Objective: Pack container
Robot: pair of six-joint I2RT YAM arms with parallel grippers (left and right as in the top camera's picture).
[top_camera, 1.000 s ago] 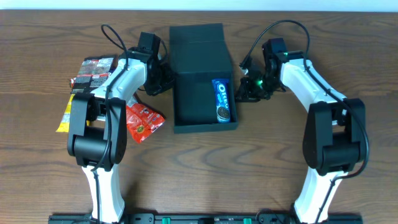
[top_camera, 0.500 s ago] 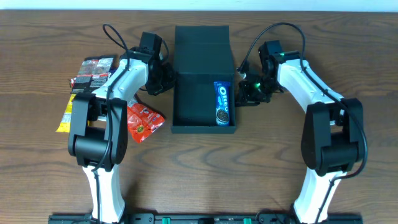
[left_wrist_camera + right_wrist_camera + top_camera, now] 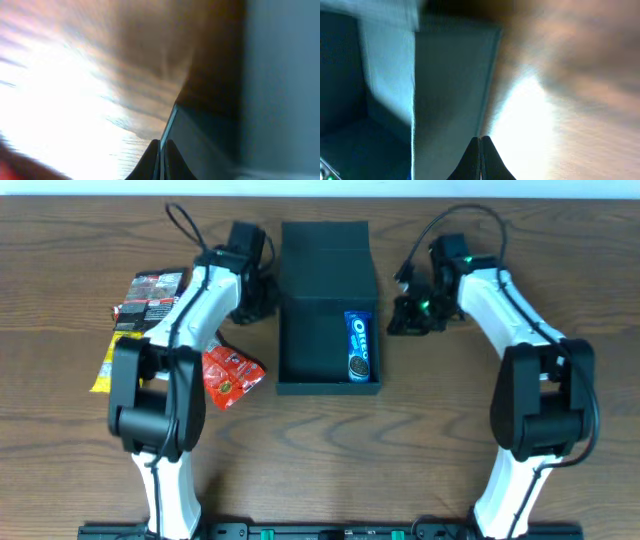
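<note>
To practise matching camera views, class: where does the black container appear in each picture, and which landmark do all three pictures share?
Overhead: the container sits top centre between the two arms, with its flap lid open on the far side.
Left wrist: the container fills the right side and is blurred.
Right wrist: the container fills the left half.
Shared landmark: the wooden table, which lies under the container in every view.
</note>
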